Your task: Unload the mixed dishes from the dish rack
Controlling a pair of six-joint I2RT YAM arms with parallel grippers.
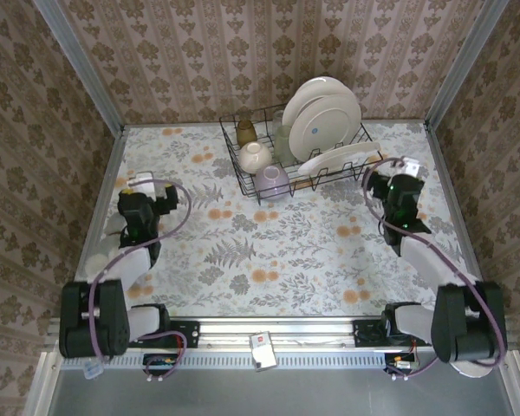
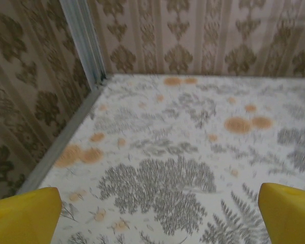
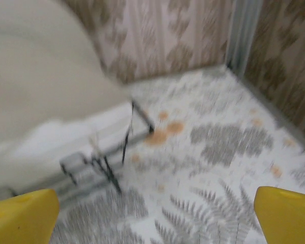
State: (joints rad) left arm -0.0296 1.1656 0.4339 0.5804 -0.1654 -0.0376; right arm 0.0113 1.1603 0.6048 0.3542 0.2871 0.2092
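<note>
The black wire dish rack (image 1: 329, 179) stands at the back of the table. In it, white round plates (image 1: 325, 117) stand upright and another plate (image 1: 340, 159) lies tilted at the front right. A cream bowl (image 1: 254, 157), a lavender bowl (image 1: 275, 182), a small brown cup (image 1: 246, 132) and a pale green glass (image 1: 282, 140) fill its left half. My right gripper (image 1: 406, 167) is open just right of the rack; its wrist view shows a blurred plate (image 3: 40, 76) and rack corner (image 3: 112, 162) ahead of the gripper (image 3: 155, 218). My left gripper (image 1: 141, 183) is open and empty over the left of the table, with only tablecloth between its yellow fingertips (image 2: 23, 216).
The floral tablecloth (image 1: 269, 251) is bare in front of the rack. Patterned walls with aluminium posts (image 1: 78, 61) close in the left, back and right sides. The left wall's rail (image 2: 66, 137) runs close beside the left gripper.
</note>
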